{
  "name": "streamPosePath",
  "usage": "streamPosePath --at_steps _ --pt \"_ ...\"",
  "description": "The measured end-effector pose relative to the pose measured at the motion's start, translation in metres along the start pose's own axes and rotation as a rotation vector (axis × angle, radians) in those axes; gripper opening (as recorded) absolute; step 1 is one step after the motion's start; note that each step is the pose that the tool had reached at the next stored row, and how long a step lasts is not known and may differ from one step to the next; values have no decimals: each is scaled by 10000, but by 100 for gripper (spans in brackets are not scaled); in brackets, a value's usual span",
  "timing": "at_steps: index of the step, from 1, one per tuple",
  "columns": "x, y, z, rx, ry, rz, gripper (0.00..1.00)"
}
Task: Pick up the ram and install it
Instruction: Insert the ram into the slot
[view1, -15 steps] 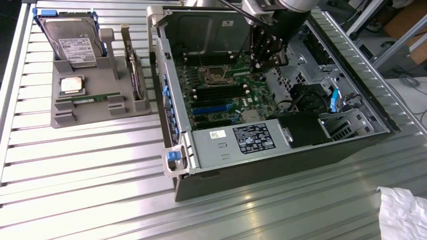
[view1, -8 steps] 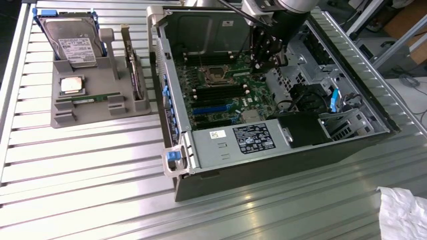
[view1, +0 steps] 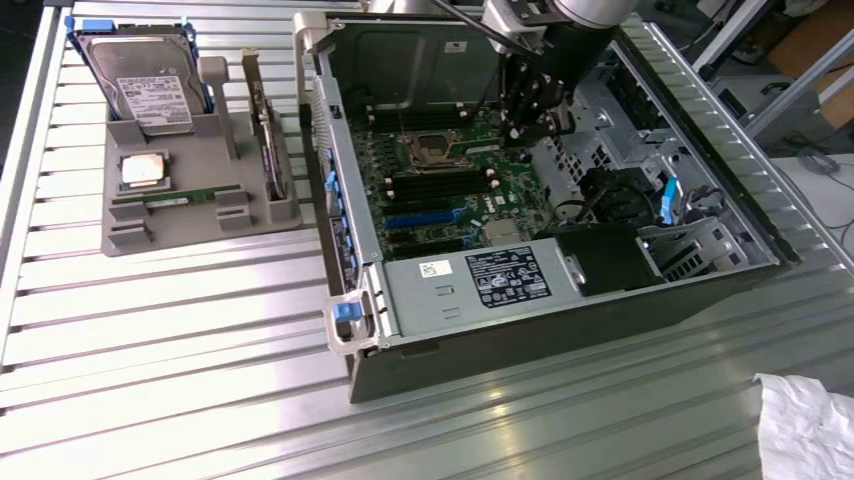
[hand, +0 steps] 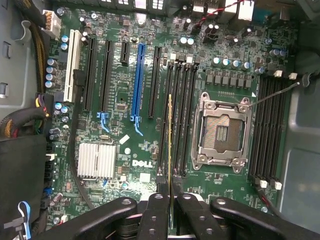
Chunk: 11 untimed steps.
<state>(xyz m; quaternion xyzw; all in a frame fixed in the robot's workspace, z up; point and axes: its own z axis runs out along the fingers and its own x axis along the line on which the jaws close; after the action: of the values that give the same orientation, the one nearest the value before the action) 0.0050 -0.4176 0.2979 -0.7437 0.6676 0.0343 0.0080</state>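
Ram (hand: 170, 135) sits edge-on, clamped between nearly closed fingers (hand: 170, 200), poised above the black slots (hand: 177, 115) beside the processor socket (hand: 221, 131). We judge alignment critical: keep it upright, parallel to the slot, press evenly.

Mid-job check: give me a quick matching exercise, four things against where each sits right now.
Things:
1. held ram
2. spare ram
3. hard drive
4. processor socket

Places:
A. standing at the back of the grey tray
B. on the motherboard, lid empty
C. edge-on between the fingers, above the memory slots
D. standing on edge in the tray's slotted holders

Pairs: 1-C, 2-D, 3-A, 4-B
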Motion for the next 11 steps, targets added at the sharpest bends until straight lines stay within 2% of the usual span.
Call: streamPosePath --at_steps 11 --pt "2 0 30 0 0 1 13"
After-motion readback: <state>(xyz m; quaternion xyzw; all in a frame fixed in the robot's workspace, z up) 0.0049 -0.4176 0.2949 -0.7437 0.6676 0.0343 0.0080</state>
